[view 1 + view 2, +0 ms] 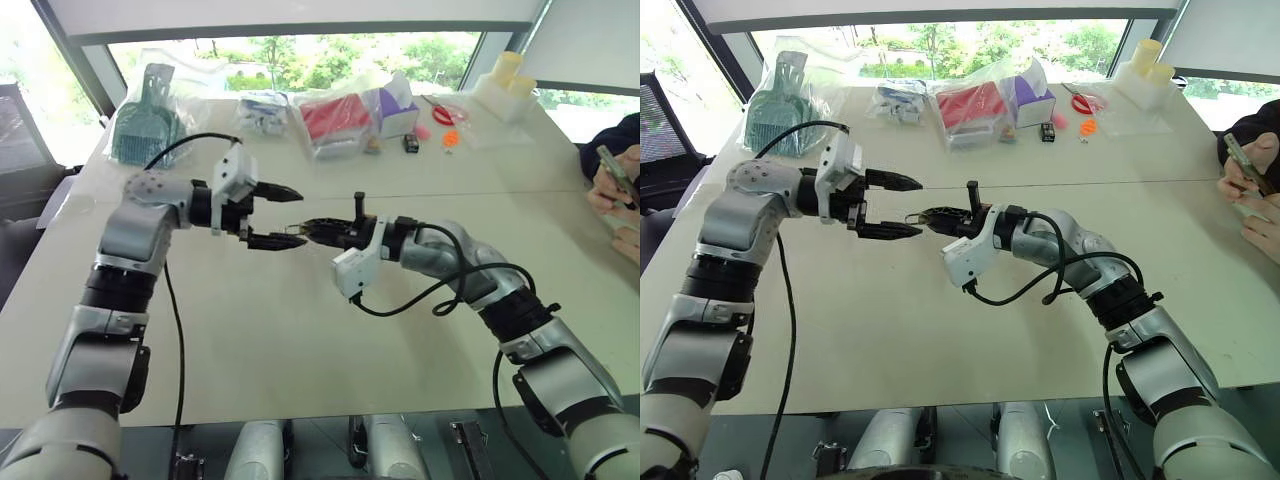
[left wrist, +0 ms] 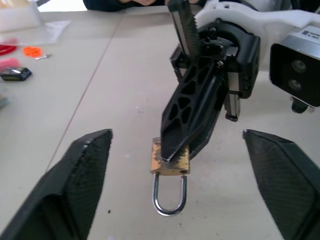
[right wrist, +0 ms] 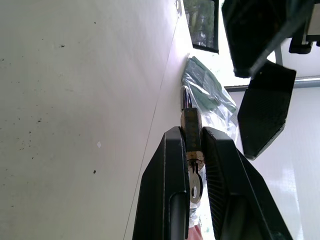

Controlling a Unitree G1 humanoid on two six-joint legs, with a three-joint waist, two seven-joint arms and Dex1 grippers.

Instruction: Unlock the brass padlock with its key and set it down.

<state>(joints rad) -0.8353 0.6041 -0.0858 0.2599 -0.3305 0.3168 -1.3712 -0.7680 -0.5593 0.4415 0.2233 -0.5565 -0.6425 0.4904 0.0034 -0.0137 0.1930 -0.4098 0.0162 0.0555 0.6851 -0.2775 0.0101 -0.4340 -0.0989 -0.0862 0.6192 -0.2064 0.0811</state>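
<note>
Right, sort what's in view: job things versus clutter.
Job:
- padlock, pinched in the right gripper
- key, in the padlock
- left gripper, open beside it

Clutter:
- green scoop
- red pouch
- scissors
- person's hand

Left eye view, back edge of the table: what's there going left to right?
Teal plastic scoop in a clear bag → clear bag of white and blue items → red pack in clear wrap → white-and-purple box → small black box → red-handled scissors → pale yellow cups on a white container.
</note>
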